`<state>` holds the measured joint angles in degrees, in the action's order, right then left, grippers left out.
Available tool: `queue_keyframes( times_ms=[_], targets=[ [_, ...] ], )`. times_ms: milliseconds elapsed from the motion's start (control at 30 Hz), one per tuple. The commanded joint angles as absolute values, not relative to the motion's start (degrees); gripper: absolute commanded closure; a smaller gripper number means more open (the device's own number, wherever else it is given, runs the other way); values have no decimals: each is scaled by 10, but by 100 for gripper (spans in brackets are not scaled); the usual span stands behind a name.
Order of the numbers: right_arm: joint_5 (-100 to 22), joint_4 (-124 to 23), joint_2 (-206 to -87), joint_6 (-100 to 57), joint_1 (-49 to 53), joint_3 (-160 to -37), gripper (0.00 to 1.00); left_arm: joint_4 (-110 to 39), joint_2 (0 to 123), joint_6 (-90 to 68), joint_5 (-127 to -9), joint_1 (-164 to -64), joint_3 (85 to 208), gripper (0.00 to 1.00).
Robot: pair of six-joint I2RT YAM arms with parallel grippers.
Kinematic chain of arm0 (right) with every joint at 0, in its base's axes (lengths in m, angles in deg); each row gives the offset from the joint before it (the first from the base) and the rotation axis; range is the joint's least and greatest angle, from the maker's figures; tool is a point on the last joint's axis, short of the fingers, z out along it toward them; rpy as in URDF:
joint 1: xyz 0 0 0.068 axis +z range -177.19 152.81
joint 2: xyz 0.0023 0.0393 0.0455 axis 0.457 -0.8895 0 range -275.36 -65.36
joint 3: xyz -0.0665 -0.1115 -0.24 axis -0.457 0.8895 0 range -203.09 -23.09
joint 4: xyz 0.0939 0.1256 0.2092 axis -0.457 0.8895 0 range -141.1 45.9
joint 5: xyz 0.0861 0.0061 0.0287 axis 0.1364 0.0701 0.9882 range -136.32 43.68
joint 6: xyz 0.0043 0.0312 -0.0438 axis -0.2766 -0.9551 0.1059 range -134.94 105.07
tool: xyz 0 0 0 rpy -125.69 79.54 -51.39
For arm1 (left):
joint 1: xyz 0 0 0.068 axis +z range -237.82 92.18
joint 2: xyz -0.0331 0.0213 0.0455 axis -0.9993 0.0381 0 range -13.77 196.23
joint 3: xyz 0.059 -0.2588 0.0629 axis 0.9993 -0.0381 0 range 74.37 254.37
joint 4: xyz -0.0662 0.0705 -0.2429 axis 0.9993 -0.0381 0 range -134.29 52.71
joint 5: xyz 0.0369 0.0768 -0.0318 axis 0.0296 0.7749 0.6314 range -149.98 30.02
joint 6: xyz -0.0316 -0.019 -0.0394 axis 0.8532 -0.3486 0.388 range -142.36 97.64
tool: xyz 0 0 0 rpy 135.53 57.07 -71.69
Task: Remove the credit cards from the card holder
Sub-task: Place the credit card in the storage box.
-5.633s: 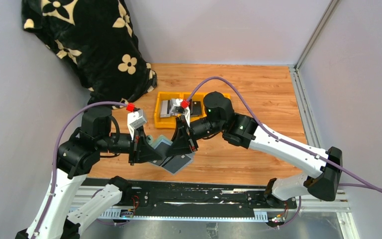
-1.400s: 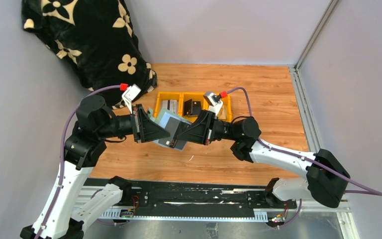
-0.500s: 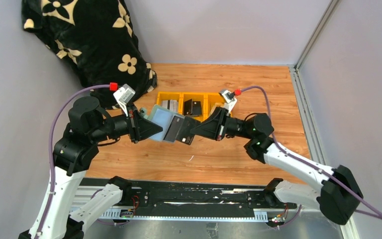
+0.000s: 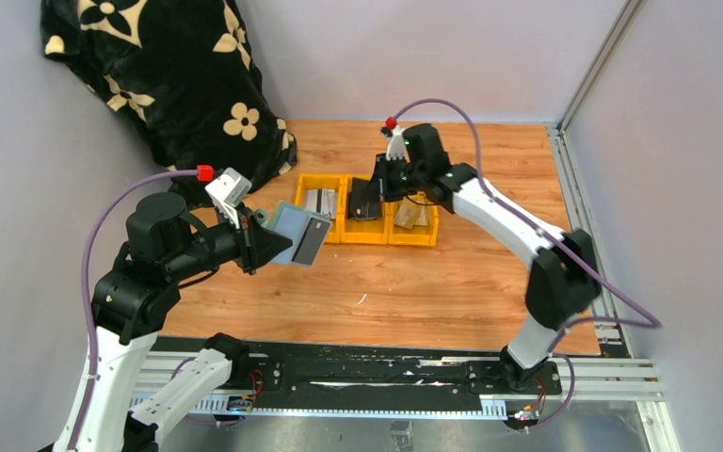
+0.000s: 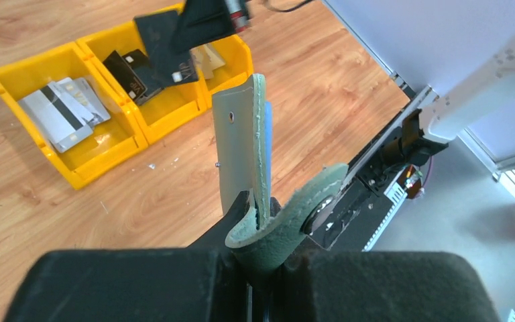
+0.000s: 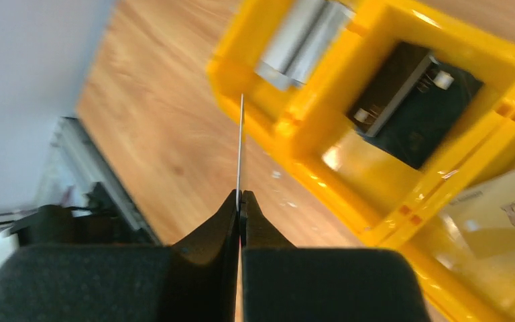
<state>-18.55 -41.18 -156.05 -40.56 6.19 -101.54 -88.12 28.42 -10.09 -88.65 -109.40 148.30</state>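
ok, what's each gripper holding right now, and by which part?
Left gripper clamps the card holder near its fold. Right gripper pinches a dark card by one edge.

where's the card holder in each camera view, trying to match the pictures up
Top external: the card holder is left of centre, gripped by the left gripper, near-left of the yellow bins.
Left wrist: the card holder stands upright at centre, rising out of the gripper.
Right wrist: not in it.
Shared landmark: the yellow bins, upper left in left wrist, upper right in right wrist.
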Motion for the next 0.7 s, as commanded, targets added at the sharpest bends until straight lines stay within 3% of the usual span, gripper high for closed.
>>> queue_keyframes(
  times_ms=[0,200,533,667],
  targets=[
    [-248,-255,-1675,-323,57,-1099,100,-880,274,-111,-918,-1092,1485,100],
    [-258,-239,-1795,-319,57,-1201,100,-884,268,-108,-934,-1092,1483,100],
    [-357,-218,-1875,-330,62,-1270,100,-884,266,-106,-951,-1092,1478,100],
    [-406,-212,-1886,-328,67,-1286,92,-884,267,-105,-965,-1092,1483,100]
  ],
)
